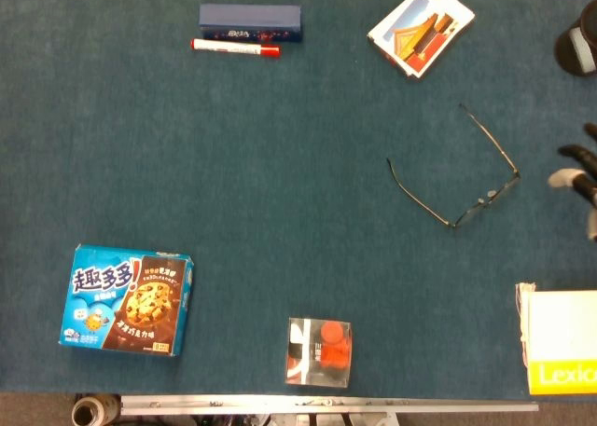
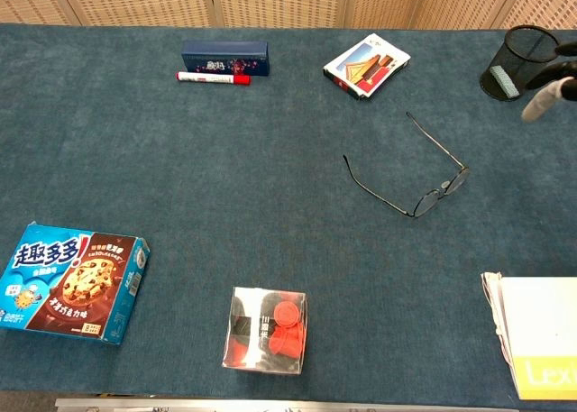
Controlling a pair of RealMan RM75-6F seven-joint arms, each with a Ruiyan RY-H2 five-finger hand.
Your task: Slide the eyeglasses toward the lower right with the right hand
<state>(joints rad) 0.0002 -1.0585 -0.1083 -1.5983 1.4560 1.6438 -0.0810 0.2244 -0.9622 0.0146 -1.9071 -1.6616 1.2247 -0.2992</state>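
Landmark = eyeglasses (image 1: 466,179): they lie temples open on the blue worktop (image 1: 280,212), well apart from every other item. Front bar is at their lower right end, w/ both temples running up-left from it; the front's long axis runs diagonal, lower left to upper right.

Right hand (image 1: 580,170) shows only as fingertips at the frame edge, right of the glasses, not touching. The tips look spread w/ nothing between them, but so little shows that I cannot tell its state for sure. Left hand isn't in either view, so the right is the nearer one.

Judgement: hand must come in leftward to the front bar, then drag down-right.

Counts, rel. to glasses:
- 1 card pack (image 1: 421,27) above
- 1 mesh pen cup (image 2: 520,62) upper right
- 1 navy box (image 1: 249,21) + 1 red marker (image 1: 235,48) upper left
- 1 cookie box (image 1: 128,298) lower left
- 1 clear box of red bits (image 1: 319,351) below
- 1 white-yellow box (image 1: 562,351) lower right
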